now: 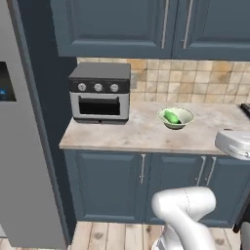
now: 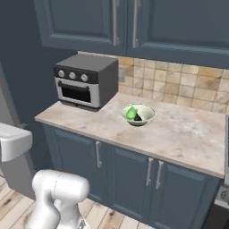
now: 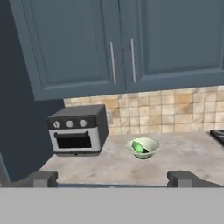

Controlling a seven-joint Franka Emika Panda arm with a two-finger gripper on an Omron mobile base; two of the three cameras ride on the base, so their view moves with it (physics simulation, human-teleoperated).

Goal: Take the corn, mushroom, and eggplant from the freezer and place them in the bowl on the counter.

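Observation:
The pale bowl (image 1: 181, 113) stands on the beige counter (image 1: 136, 134), right of a toaster oven. In it lies the bright green corn (image 1: 171, 117). A small dark eggplant (image 2: 138, 118) rests beside the corn (image 2: 131, 112). In the hand view the bowl (image 3: 150, 142) with the corn (image 3: 138, 146) sits ahead of and beyond my gripper (image 3: 113, 178). The gripper is open, its fingertips (image 3: 43, 178) far apart with nothing between them, back from the counter's edge. The grey freezer (image 1: 24, 156) stands at the left, its door shut. The mushroom is out of view.
A grey toaster oven (image 1: 100, 93) sits on the counter's left end against the tiled backsplash. Dark blue wall cabinets (image 1: 146, 24) hang above, and base cabinets (image 1: 141, 180) with handles are below. A stove edge (image 3: 217, 134) shows at the far right.

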